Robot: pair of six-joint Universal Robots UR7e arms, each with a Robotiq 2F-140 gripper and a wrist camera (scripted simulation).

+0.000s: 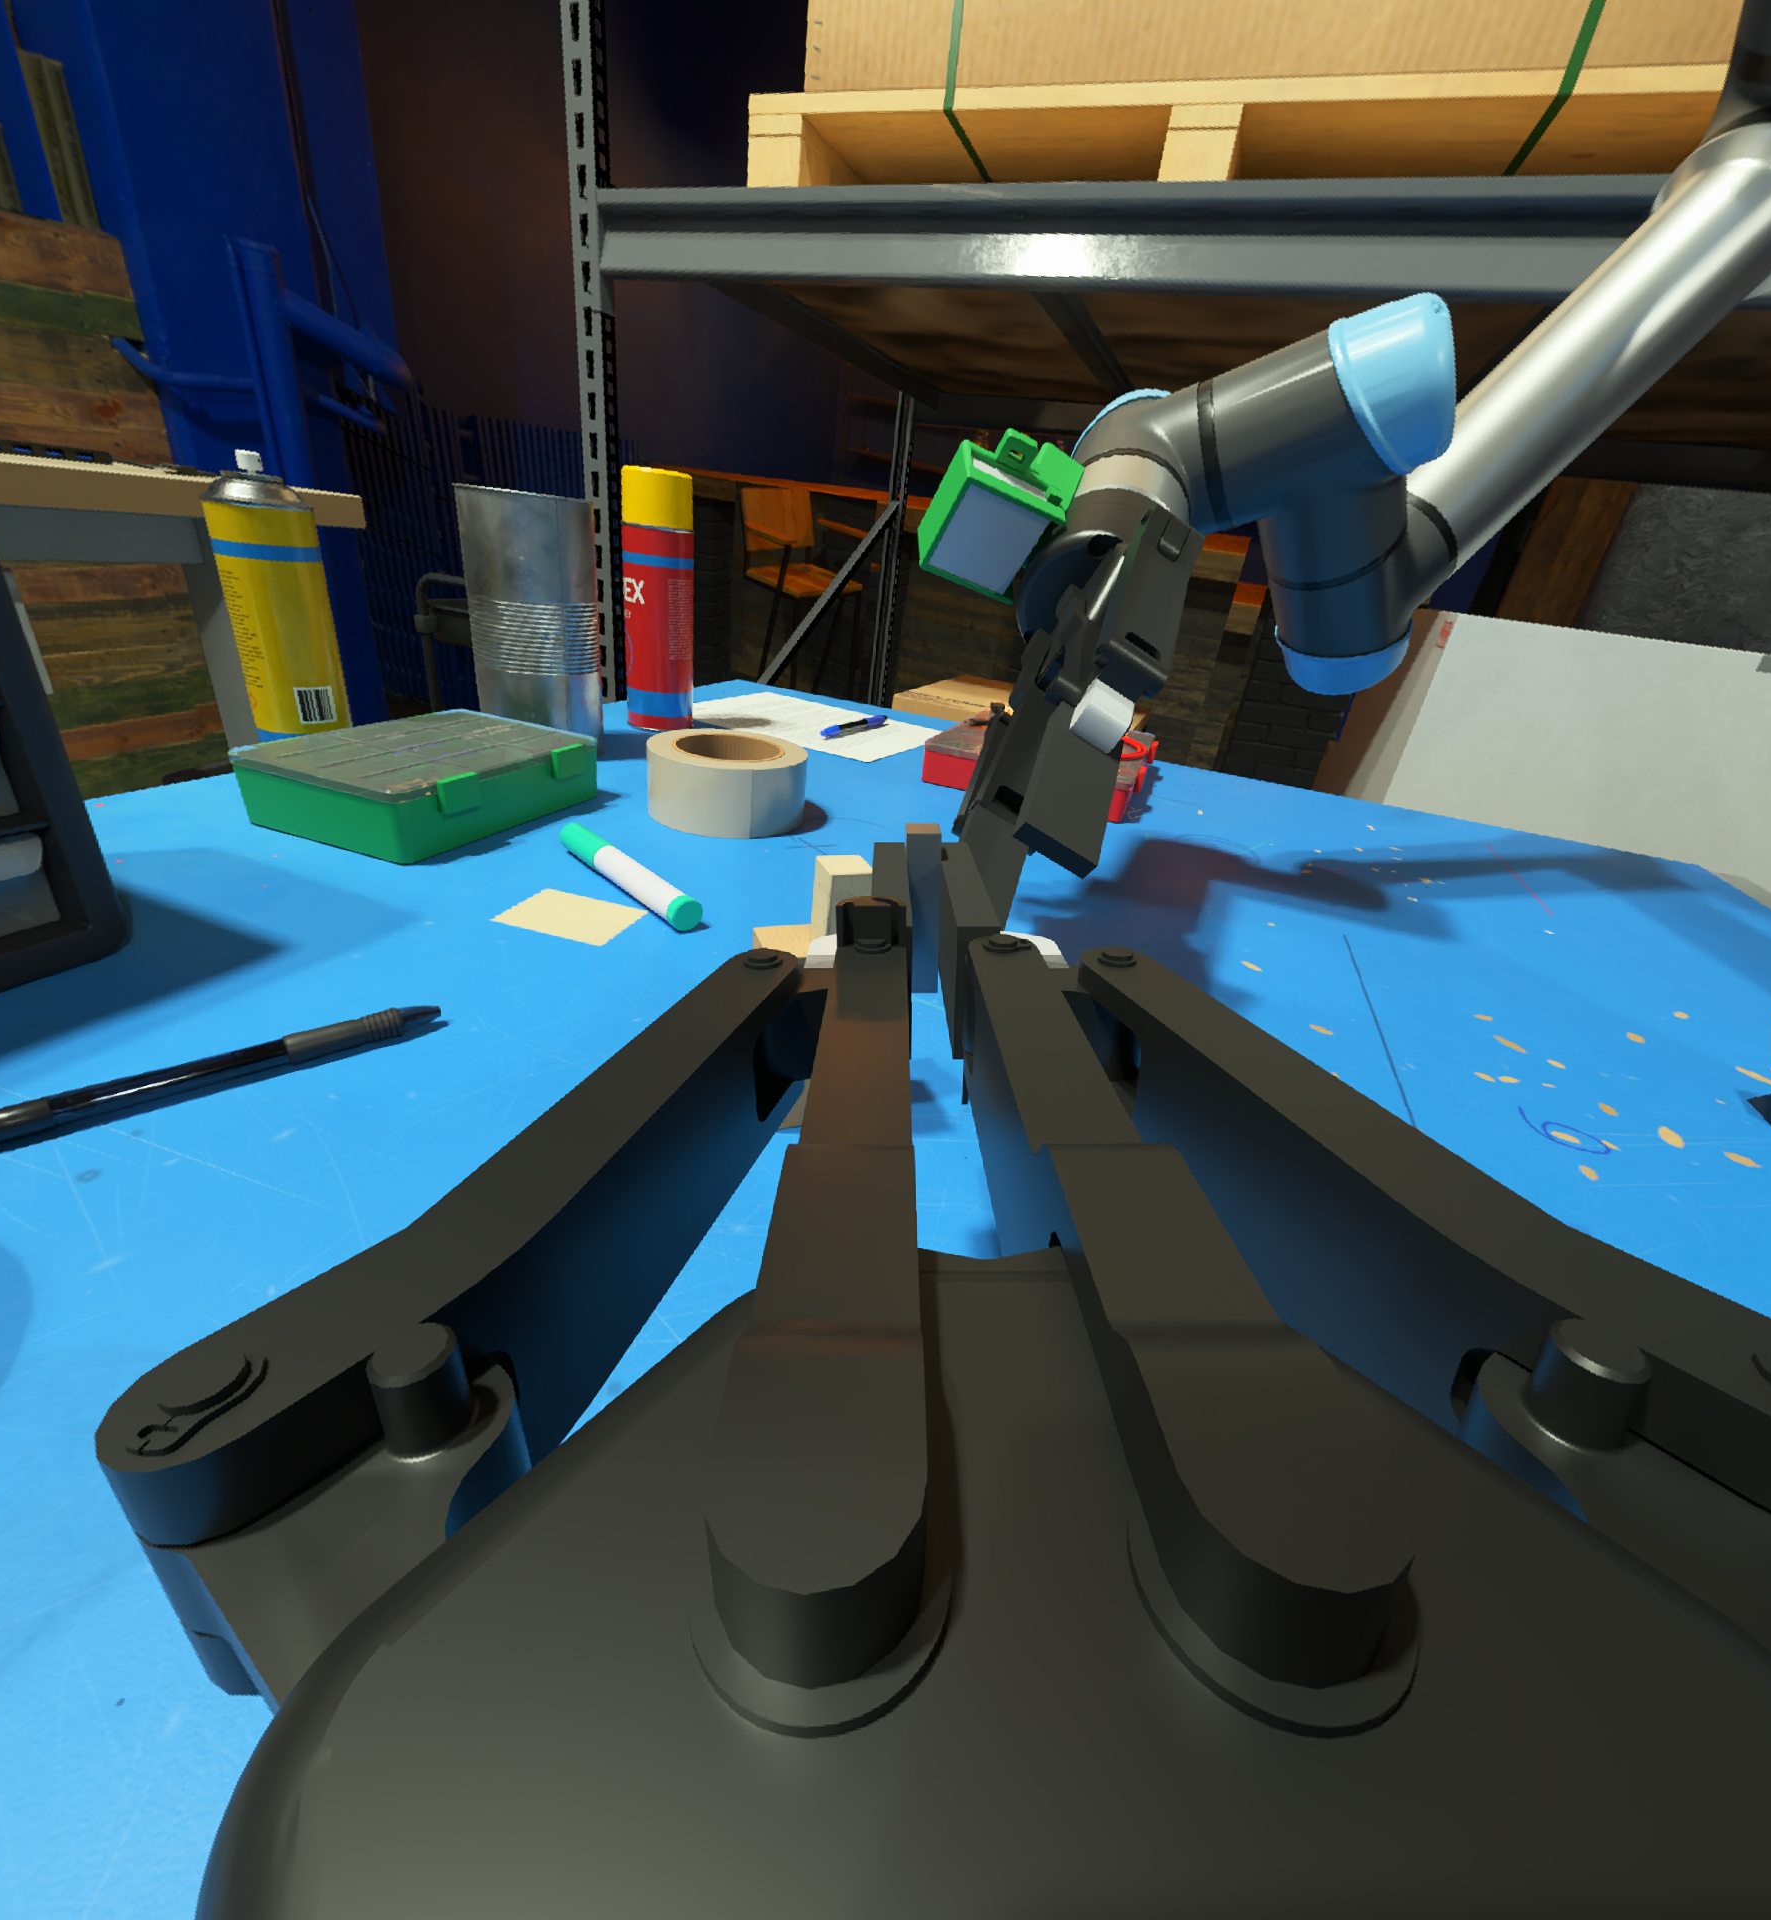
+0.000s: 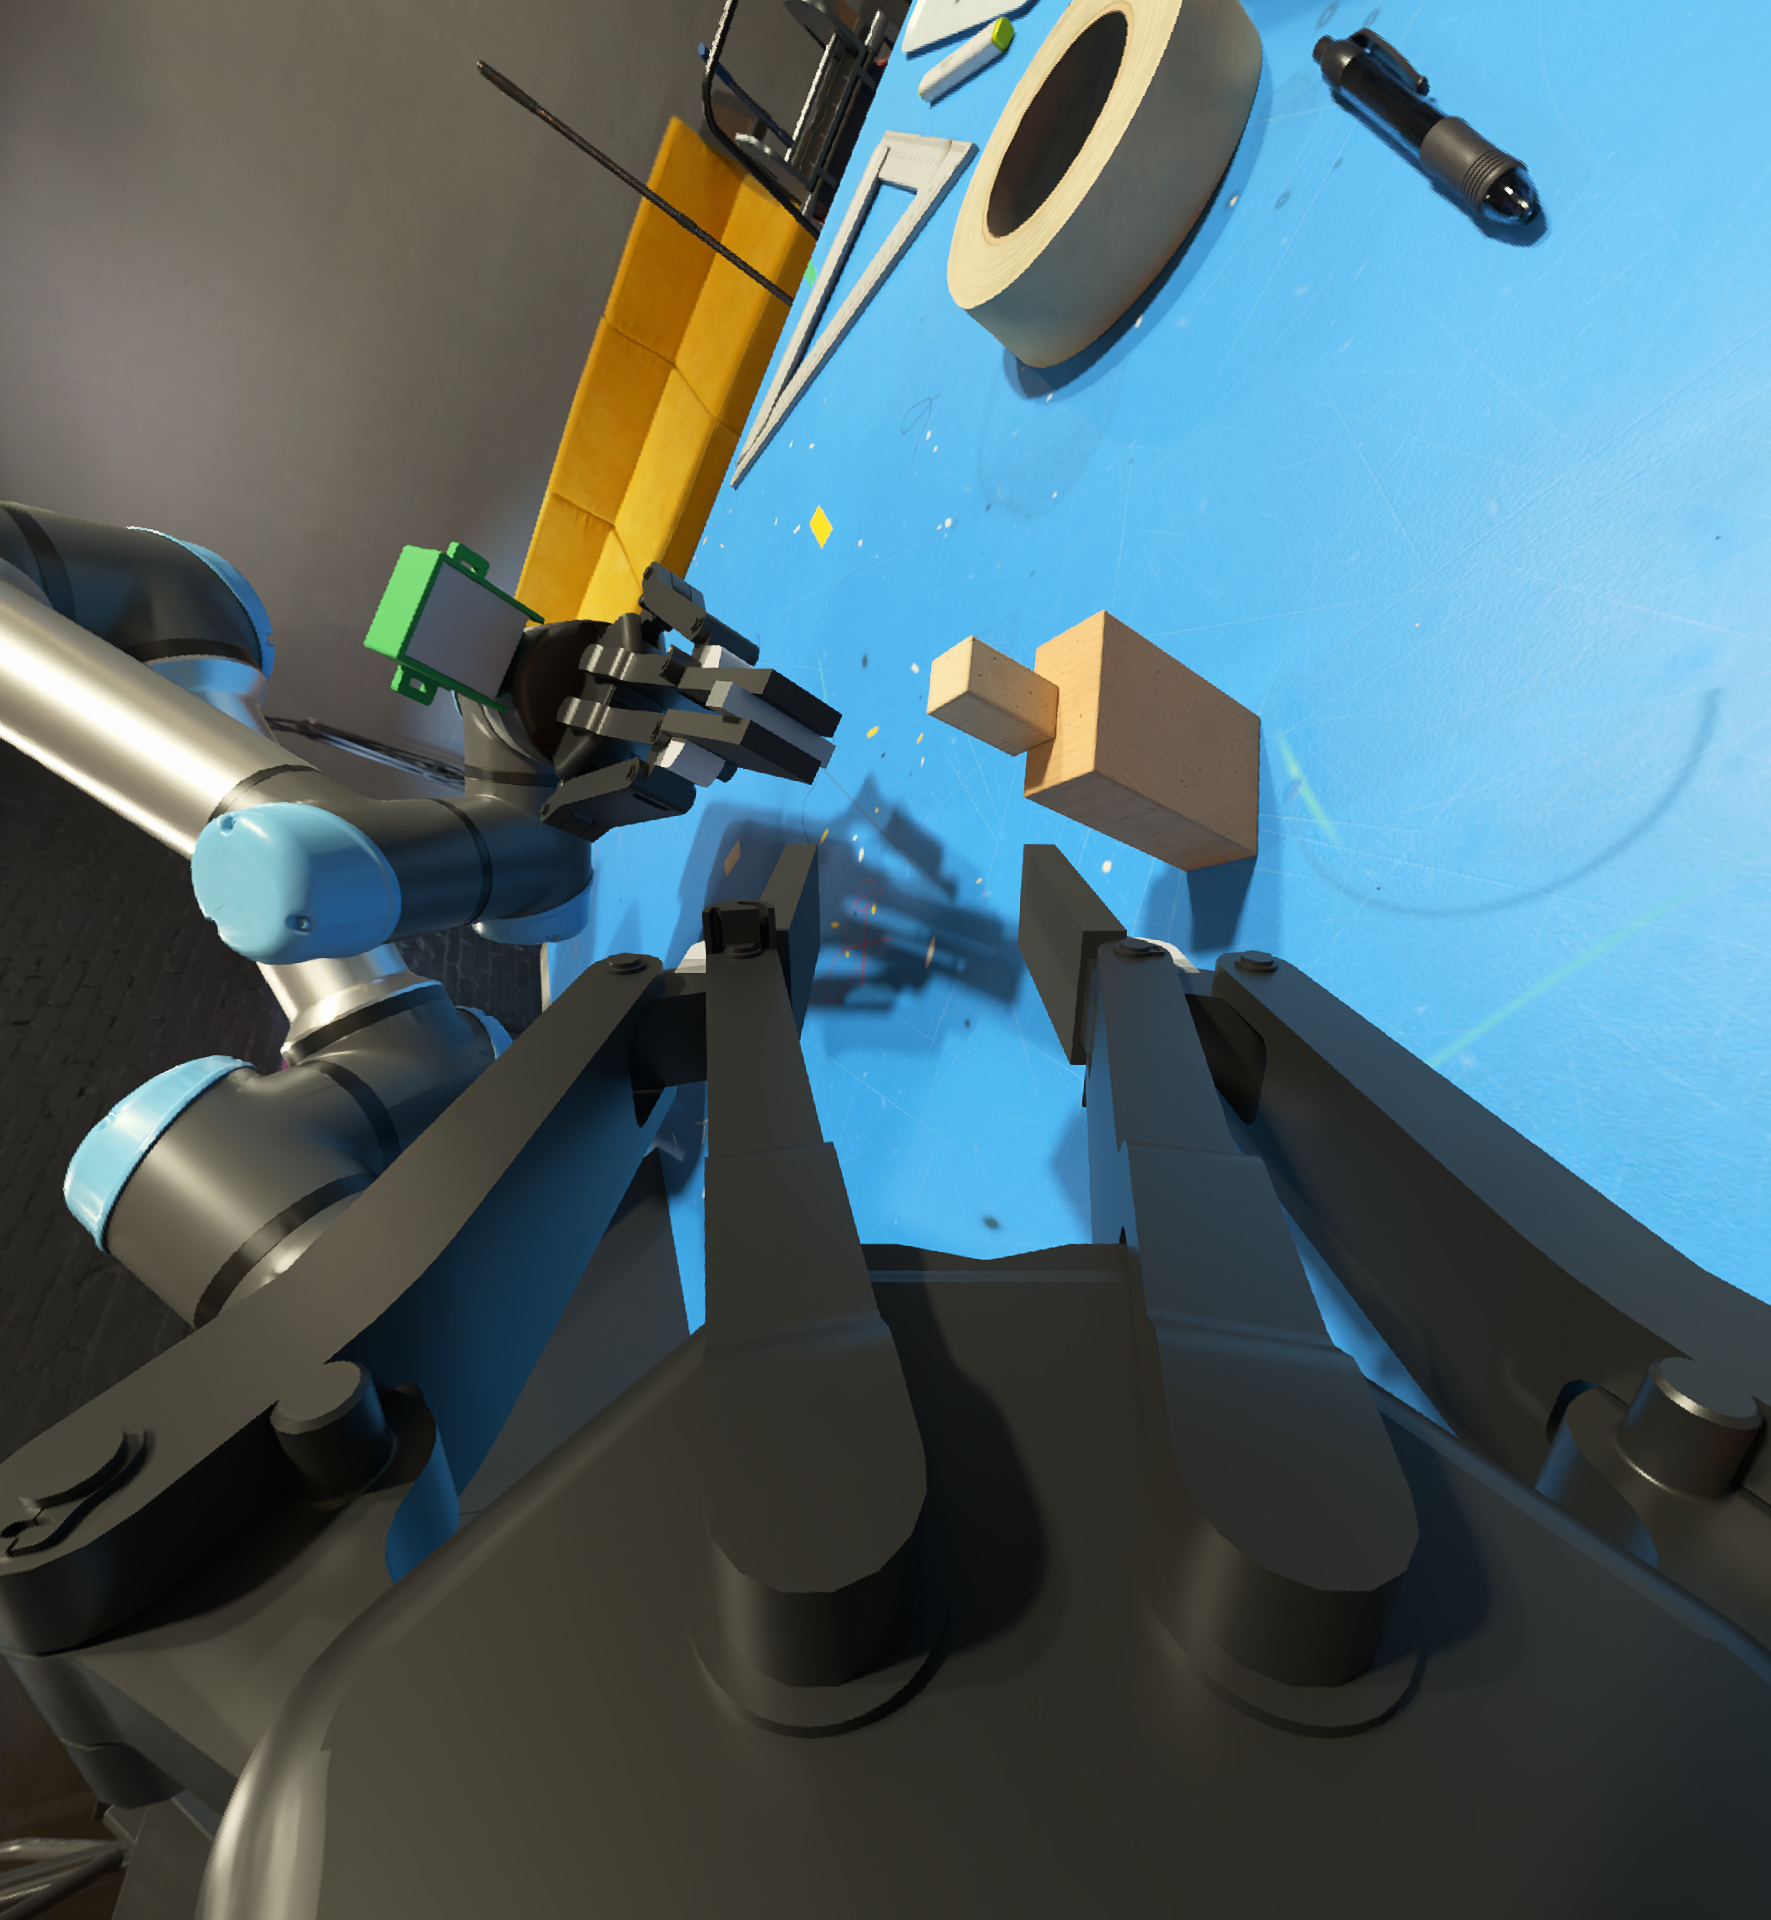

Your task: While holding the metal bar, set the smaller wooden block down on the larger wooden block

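The smaller wooden block point(image 2: 990, 691) already rests on the larger wooden block point(image 2: 1146, 743), just ahead of my right gripper point(image 2: 922, 914), whose fingers are spread and empty. My left gripper point(image 1: 922, 914) pinches the metal bar point(image 1: 925, 951). Next I judge: retreat clear.

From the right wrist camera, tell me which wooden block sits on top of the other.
The smaller wooden block, paler, sits on the larger wooden block, overhanging one edge. The larger, more orange one rests directly on the blue table.
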